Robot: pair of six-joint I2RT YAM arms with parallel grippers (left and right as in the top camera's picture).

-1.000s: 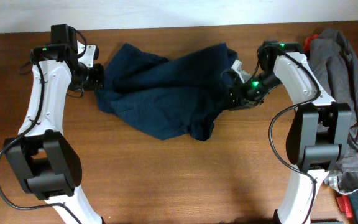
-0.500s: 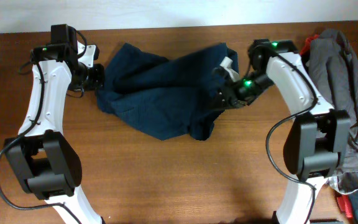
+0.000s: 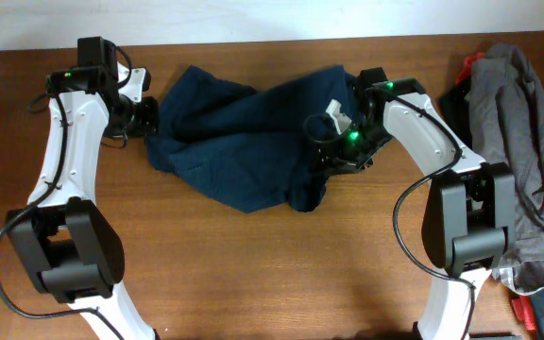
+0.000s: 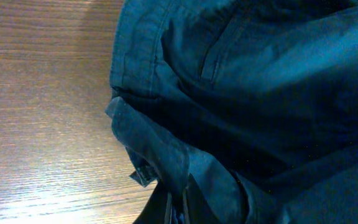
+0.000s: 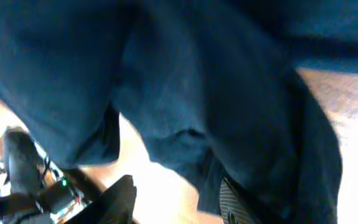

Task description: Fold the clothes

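1. The shorts (image 3: 244,132) lie in a crumpled heap on the far middle part of the table (image 3: 253,274), between the two arms. They are not flat: thick folds cross the cloth, and one corner points toward the near side. The grey garment (image 3: 513,123) lies well apart at the right edge and is not involved.
2. The left gripper (image 3: 145,115) is at the left edge of the shorts. In the left wrist view its jaws are together on a pinch of the blue cloth, and the seams and wrinkles run down into that one spot (image 4: 178,208).
3. The right gripper (image 3: 327,146) is above the right part of the shorts. In the right wrist view its fingers (image 5: 118,198) stand apart with bright table between them, and a hanging fold of the shorts is just above. This view is dark and blurred, so I cannot tell if the cloth touches the other finger, but nothing looks clamped.
4. My judgement: the work is at the step of spreading the shorts out, before any real fold. The left side is anchored and the right side has no grip, so the task is at an early stage.
5. The next move, I think, calls for the right gripper to find a clear edge or corner on its side, close on one layer only, and pull away from the left gripper until the cloth lies flat. If it catches two layers, the heap will only drag along.
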